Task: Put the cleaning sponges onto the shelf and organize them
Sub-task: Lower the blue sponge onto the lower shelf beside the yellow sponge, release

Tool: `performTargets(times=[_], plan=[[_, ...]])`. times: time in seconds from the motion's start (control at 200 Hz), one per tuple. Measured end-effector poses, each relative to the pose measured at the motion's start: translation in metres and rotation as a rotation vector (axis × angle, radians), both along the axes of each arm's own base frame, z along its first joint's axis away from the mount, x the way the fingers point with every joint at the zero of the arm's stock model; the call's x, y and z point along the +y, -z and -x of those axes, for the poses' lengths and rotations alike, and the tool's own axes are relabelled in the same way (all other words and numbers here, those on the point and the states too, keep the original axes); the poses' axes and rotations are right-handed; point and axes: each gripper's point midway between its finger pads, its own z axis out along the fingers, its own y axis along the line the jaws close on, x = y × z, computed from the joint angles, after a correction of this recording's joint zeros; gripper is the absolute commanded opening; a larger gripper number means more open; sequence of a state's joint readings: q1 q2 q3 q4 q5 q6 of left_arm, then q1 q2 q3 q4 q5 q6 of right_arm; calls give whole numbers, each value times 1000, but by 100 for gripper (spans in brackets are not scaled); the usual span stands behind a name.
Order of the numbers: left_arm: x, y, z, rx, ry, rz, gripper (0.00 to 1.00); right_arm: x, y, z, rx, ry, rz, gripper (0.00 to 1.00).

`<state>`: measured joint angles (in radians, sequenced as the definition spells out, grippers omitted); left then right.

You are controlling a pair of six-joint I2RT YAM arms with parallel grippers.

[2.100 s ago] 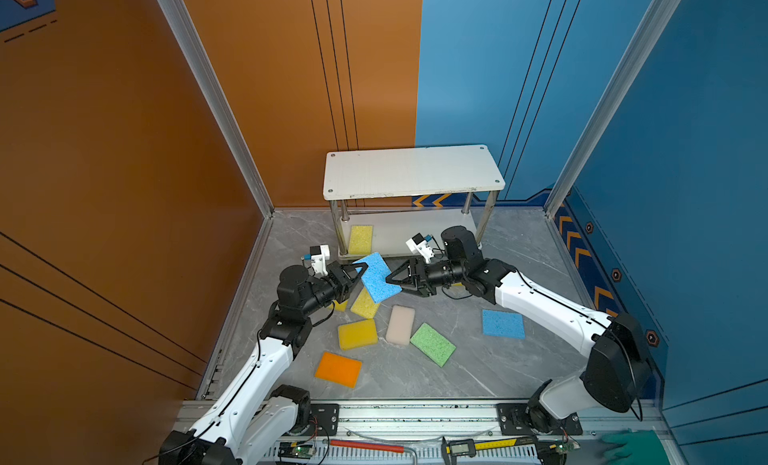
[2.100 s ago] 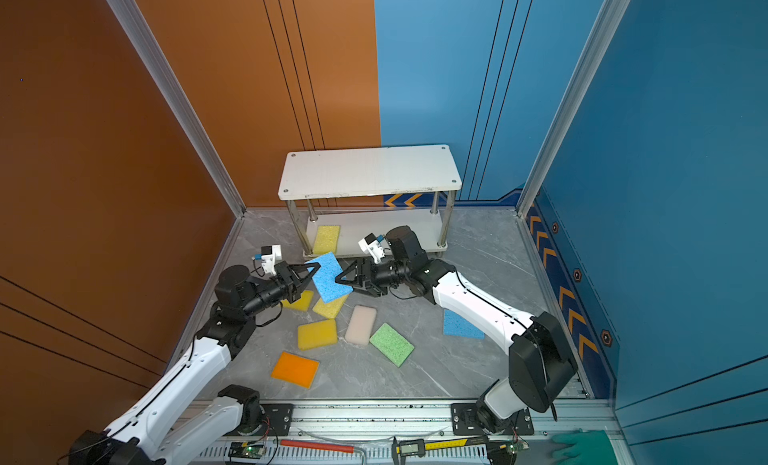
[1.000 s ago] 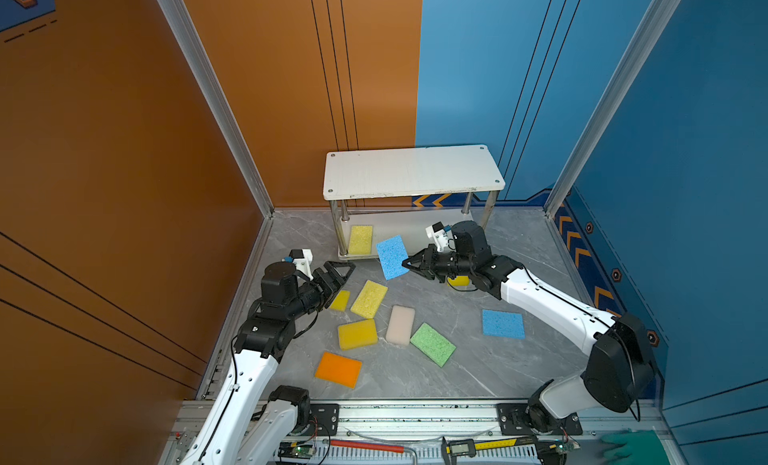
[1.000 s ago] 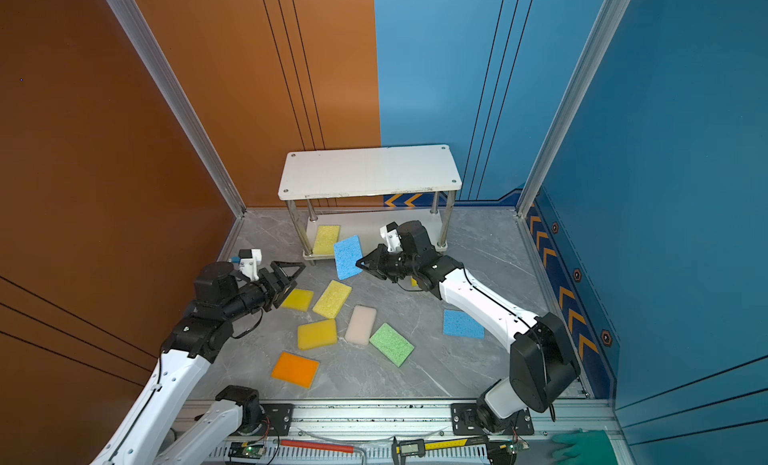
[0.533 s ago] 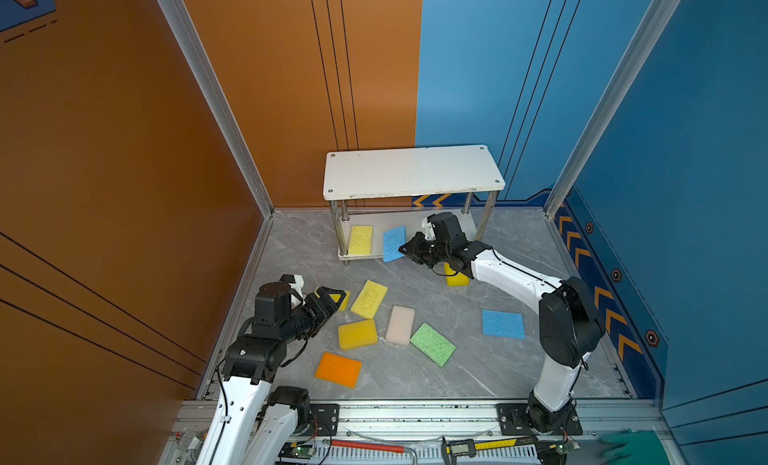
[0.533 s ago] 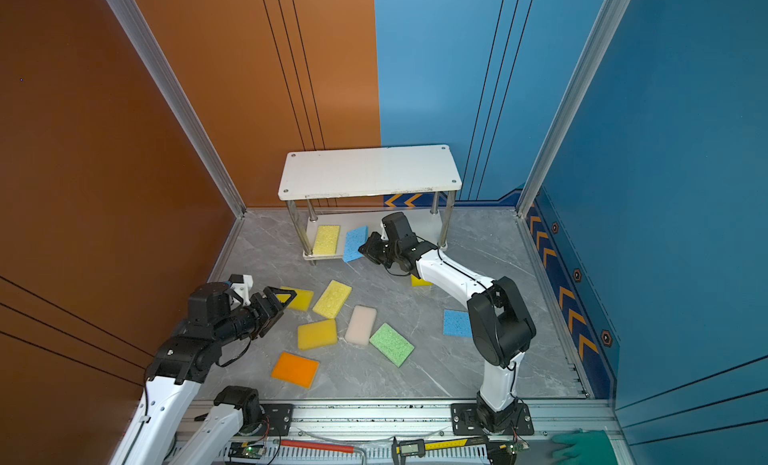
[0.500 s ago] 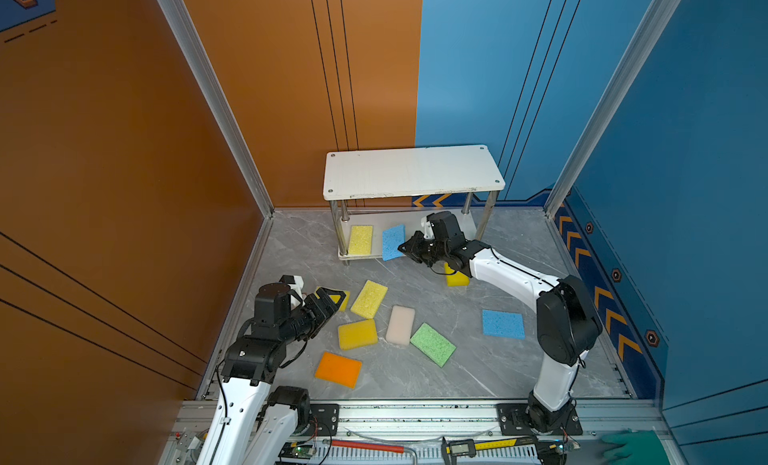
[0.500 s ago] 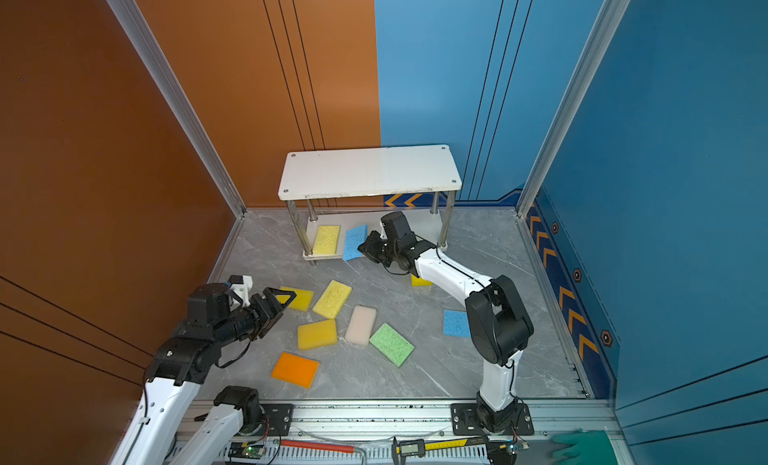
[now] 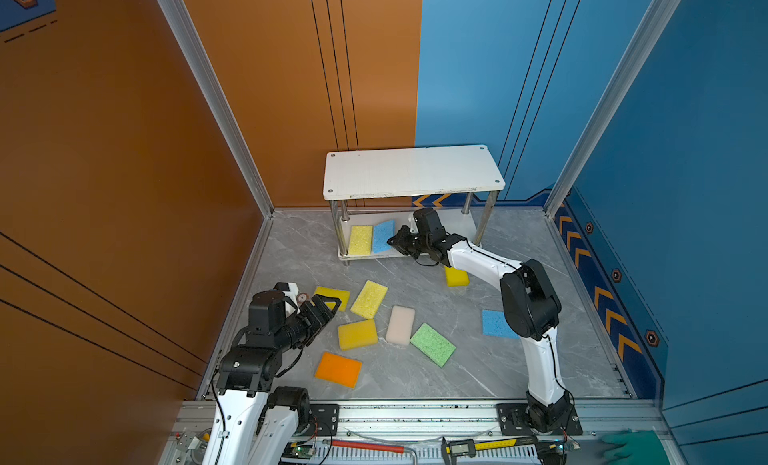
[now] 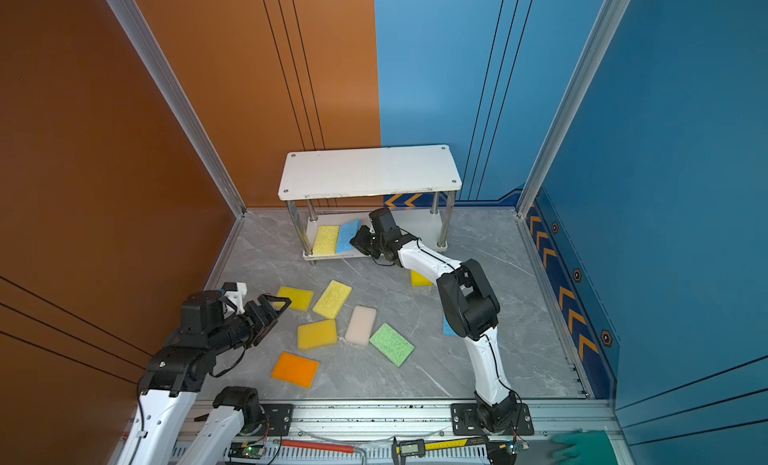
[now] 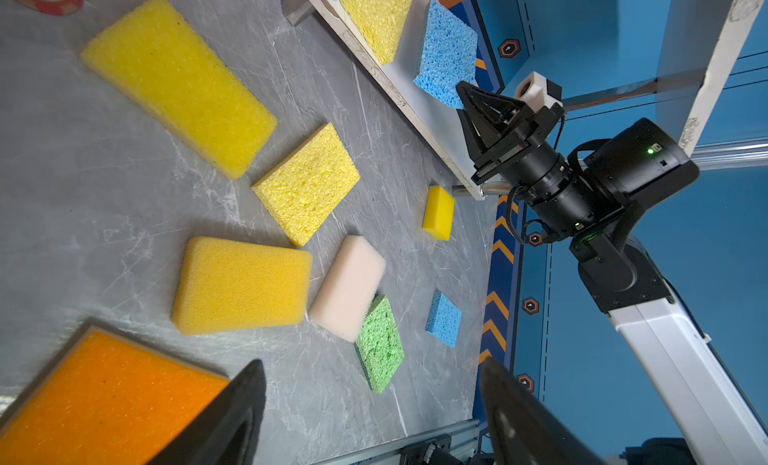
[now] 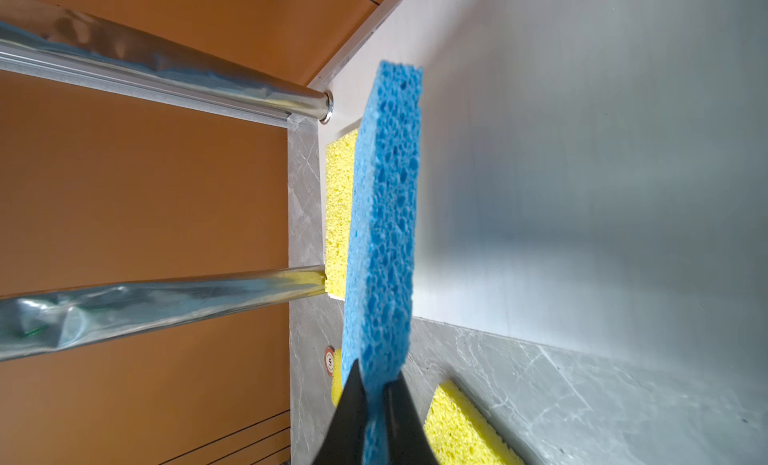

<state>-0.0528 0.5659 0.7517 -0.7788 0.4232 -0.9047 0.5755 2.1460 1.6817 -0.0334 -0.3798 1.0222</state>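
Orange sponge [image 9: 338,369]: is lying flat on the floor [image 9: 478,371] nearest me, at 7 to 8 o'clock, with nothing touching it.
Left gripper [image 9: 336,310]: is hovering at 8 o'clock of the floor with its jaws spread wide and nothing between them. It is pointing toward 2 o'clock at the nearest of the loose sponges [image 9: 369,298].
Loose sponges: seven more are lying flat across mid-floor, from 9 o'clock round to 3 o'clock, all but one yellow one well apart from the shelf [image 9: 411,172].
Right gripper [image 12: 374,379]: is clenching the near short end of the blue sponge [image 9: 383,236] and reaching in under the shelf's top.
Blue sponge: is sitting at 10 o'clock from those jaws, with its long axis running 7 to 1 o'clock. It is tilting rather than lying flat over the lower board [image 12: 582,172]. I cannot tell whether it is touching the board.
Yellow sponge [image 9: 360,239]: is lying flat on the lower board, just beside the blue one at its 9 o'clock side.
Nearer arm: the right one is working at the shelf, and the left one is staying well apart from it.
Coming move: likely setting it down and letting go, which is hinging on it tipping flat beside the yellow, not onto it.
Change: a second ago the blue sponge was hanging over the floor in front of the shelf, and now it is inside. The left gripper has been backing off toward 7 o'clock.
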Motion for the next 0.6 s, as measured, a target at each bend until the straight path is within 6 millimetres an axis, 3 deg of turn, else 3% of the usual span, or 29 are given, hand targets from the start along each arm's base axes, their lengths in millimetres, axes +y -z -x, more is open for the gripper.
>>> performTargets(times=[0.47,0.601], plan=[[8,8,9,42,-22,5,82,3,22,-13,19,7,12,11],[8,8,9,44,-22,8,82,0,22,-15,19,13,13,18]])
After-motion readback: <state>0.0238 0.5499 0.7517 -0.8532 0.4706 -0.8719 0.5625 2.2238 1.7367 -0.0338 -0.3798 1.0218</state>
